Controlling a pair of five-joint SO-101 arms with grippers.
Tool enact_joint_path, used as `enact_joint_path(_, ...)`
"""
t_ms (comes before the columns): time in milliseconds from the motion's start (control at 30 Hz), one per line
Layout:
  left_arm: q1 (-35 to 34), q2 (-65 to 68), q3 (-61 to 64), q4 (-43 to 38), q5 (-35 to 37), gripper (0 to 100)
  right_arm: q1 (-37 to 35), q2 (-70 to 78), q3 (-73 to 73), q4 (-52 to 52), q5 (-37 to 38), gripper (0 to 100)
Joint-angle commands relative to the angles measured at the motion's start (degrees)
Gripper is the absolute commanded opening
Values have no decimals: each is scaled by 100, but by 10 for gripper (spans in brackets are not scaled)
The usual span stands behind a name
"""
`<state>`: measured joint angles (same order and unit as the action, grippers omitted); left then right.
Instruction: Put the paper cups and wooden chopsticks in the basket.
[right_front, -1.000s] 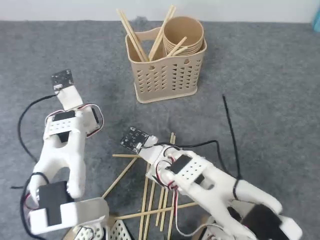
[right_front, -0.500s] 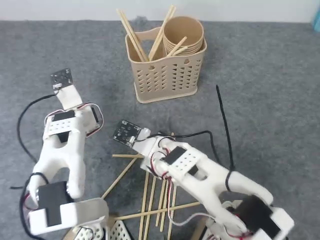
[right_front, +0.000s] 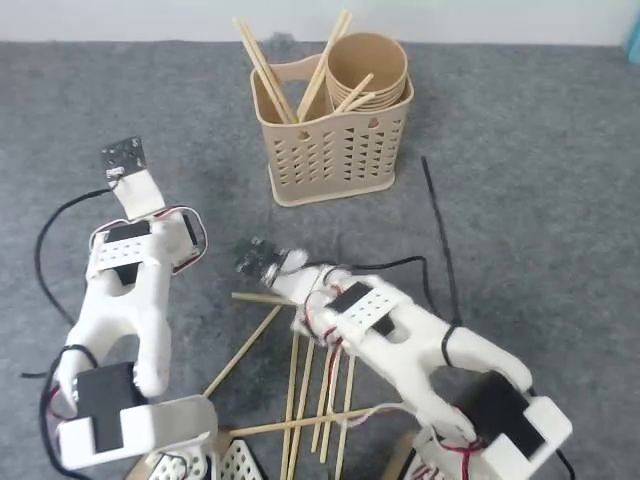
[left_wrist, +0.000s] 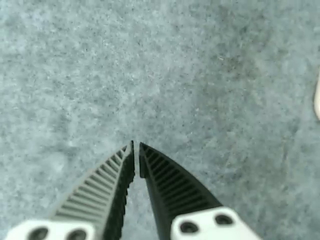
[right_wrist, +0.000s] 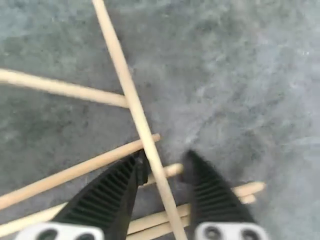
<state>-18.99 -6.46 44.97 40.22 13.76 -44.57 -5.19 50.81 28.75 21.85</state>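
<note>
Several light, stiff, slick chopsticks (right_front: 243, 352) lie scattered near the tabletop's (right_front: 560, 200) near edge, right gripper (right_wrist: 166, 156) spread astride one, best pinched mid-length I'd say, left gripper (left_wrist: 136, 146) closed, empty.

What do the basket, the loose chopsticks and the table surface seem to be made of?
Basket: probably plastic, matte beige, with moulded rows of holes.
Loose chopsticks: apparently bare pale wood, no gloss.
Table surface: grey felt or carpet-like fabric, with a fuzzy, speckled texture.

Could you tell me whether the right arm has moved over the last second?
Yes: the right arm has shifted left and slightly nearer the basket, above the loose chopsticks.
</note>
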Motion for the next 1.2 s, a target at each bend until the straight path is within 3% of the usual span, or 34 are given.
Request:
enact_joint_path(0,-26,-18,-198,-105,9,13,215,-303,-167,101,-615,13)
enact_joint_path(300,-26,-18,-198,-114,9,13,699,-2888,-149,1640,-1301,7)
enact_joint_path(500,-26,-18,-207,-114,9,13,910,-4286,-149,1868,-1714,7)
enact_joint_path(800,-35,-18,-215,-114,9,13,927,-5191,-158,4,-2875,7)
enact_joint_path(1000,-35,-18,-215,-114,0,13,936,-5182,-149,-1543,-2831,7)
enact_joint_path(1167,-35,-18,-215,-114,0,13,927,-5015,-176,-2923,-2224,7)
